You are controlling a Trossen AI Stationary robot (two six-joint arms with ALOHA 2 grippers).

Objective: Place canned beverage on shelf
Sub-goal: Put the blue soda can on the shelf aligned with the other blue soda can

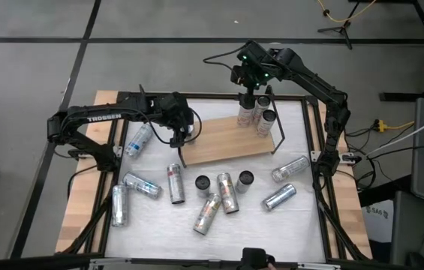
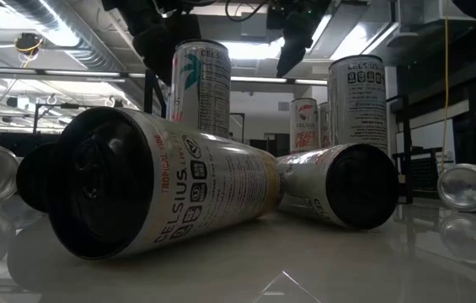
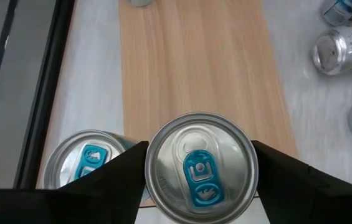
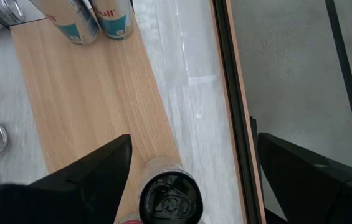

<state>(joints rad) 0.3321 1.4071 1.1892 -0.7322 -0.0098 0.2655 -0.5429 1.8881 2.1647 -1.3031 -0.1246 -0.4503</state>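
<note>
The shelf point(image 1: 227, 141) is a light wooden board on black wire ends, lying across the table's far middle. My left gripper point(image 3: 199, 171) is at its left end, shut on an upright silver can with a blue tab point(image 3: 199, 167). A second upright blue-tab can point(image 3: 88, 165) stands right beside it. My right gripper point(image 4: 185, 180) hangs open above the shelf's right end point(image 1: 255, 94), its fingers wide on either side of a dark-topped can point(image 4: 169, 199) without touching it. Other upright cans point(image 1: 260, 116) stand there too. My left gripper pinches the upright can by its two opposite sides, just below the top rim point(image 3: 151, 168), between the two fingers. The fingers come from above, pointing down. The can is upright at the shelf's left end; its bottom is hidden, so I cannot tell if it rests on the board.
Several cans lie or stand on the white tabletop in front of the shelf point(image 1: 219, 193), in the middle as well as on the left point(image 1: 138, 139) and right point(image 1: 290, 169). Large lying cans fill the low view's foreground point(image 2: 162, 194). The middle of the board point(image 3: 191, 62) is bare.
</note>
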